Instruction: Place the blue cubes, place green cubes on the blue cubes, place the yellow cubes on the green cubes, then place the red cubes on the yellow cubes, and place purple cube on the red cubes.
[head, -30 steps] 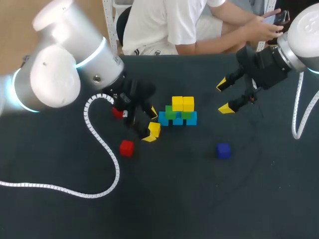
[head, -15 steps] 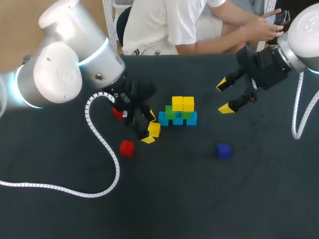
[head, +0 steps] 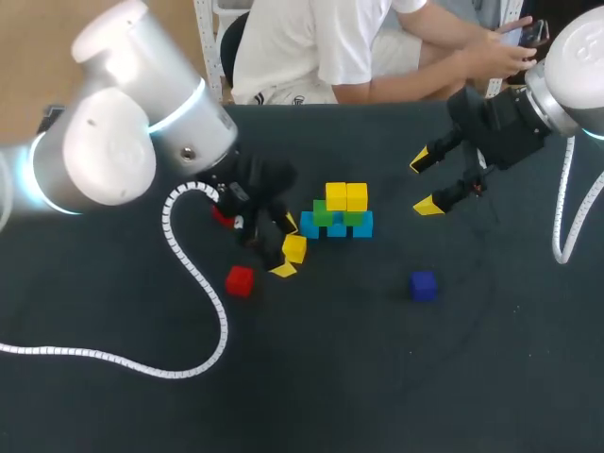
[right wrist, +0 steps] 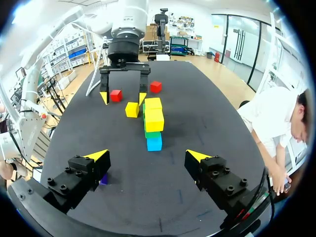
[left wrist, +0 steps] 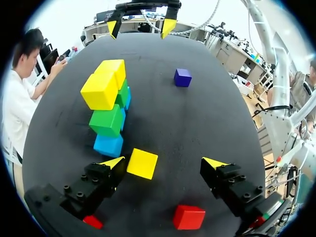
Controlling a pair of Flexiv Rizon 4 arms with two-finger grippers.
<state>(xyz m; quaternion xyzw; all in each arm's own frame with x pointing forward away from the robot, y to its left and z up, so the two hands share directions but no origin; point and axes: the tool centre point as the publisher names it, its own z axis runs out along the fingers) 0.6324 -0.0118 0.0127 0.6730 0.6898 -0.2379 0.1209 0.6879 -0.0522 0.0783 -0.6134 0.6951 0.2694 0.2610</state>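
A stack stands mid-table: blue cubes (head: 337, 228) at the base, green cubes (head: 324, 214) on them, and two yellow cubes (head: 346, 196) on top. My left gripper (head: 285, 245) is open astride a loose yellow cube (left wrist: 142, 163), which lies nearer one finger (left wrist: 112, 162), just left of the stack. One red cube (head: 240, 280) lies near it, and another (head: 222, 215) shows partly behind the gripper. The purple cube (head: 423, 285) sits alone to the front right. My right gripper (head: 424, 183) hangs open and empty to the right of the stack (right wrist: 154, 129).
A white ribbed cable (head: 189, 274) from my left arm loops across the table's left half. Another cable (head: 566, 217) hangs by my right arm at the right edge. A person sits behind the far edge, hands off the table.
My left arm has shifted slightly, its open gripper settling a bit closer around the loose yellow cube. The right arm and the cubes have not moved.
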